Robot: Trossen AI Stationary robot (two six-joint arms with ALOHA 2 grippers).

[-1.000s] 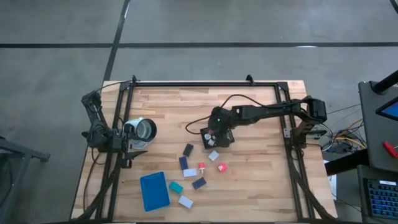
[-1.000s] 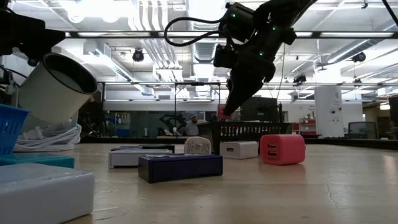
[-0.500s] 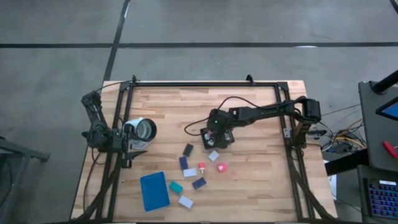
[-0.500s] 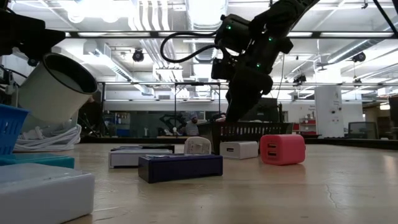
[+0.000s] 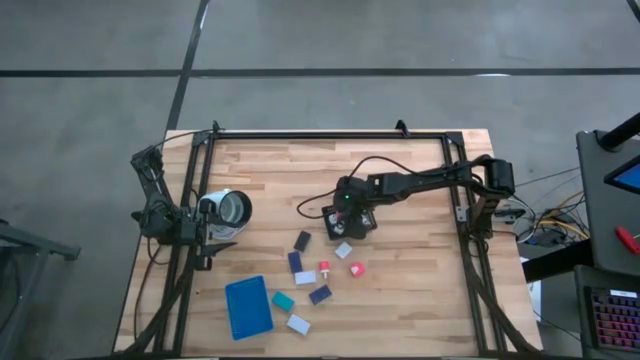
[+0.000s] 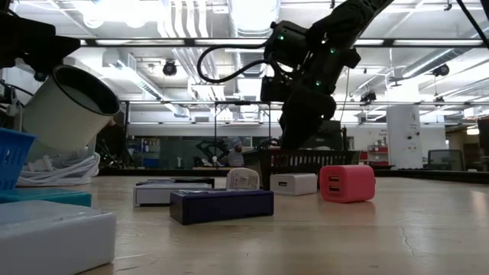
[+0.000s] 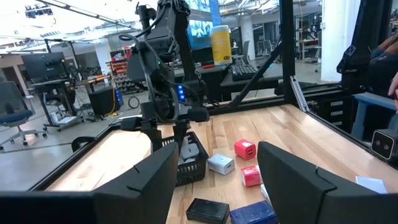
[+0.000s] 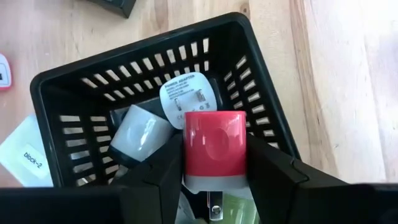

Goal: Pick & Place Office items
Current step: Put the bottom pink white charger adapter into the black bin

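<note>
The right arm reaches across the counter (image 5: 420, 260), its right gripper (image 8: 214, 171) pointing down over the black mesh basket (image 8: 261, 118), jaws pinching a red charger (image 8: 215, 149). 2 white chargers (image 8: 186, 99) lie inside. The left gripper (image 7: 214, 180) waits at the counter's left edge, jaws spread.

A: What is the table (image 5: 420, 270) made of?
B: Pale wooden planks, matt with visible grain, framed by black metal rails (image 5: 330, 133).
A: And the basket (image 8: 261, 99) in the middle of the right wrist view?
B: Black slotted plastic, faintly shiny. The red charger (image 8: 215, 151) over it looks smooth, satin plastic with metal prongs; the white adapter (image 8: 188, 98) beneath is glossy plastic with a printed label.
</note>
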